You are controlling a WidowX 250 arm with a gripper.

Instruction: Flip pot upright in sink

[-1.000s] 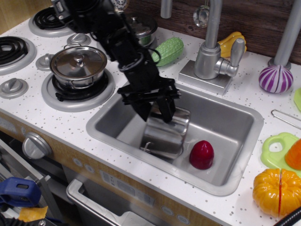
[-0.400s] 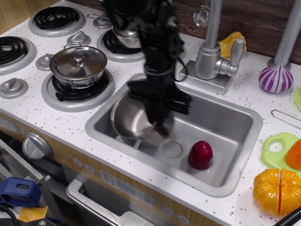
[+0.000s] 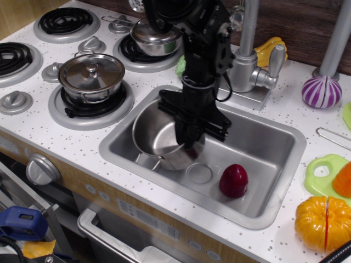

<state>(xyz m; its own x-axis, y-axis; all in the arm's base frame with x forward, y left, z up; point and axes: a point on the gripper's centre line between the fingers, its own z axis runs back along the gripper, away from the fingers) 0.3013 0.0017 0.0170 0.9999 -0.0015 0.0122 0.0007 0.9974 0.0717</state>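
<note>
Gripper (image 3: 189, 143) clamps the right rim of the pot (image 3: 159, 134). Pot sits tilted, mouth up, inside the sink (image 3: 269, 164), beside the drain (image 3: 199, 173).

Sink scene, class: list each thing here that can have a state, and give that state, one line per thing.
pot: in the sink, opening tilted up toward the camera, not fully upright
claw: down at the pot's right rim; grip cannot be judged
sink: dry, drain uncovered
red toy: standing in the sink, apart from the pot
front lidded pot: lid on, on burner
back lidded pot: lid on, on burner
</note>
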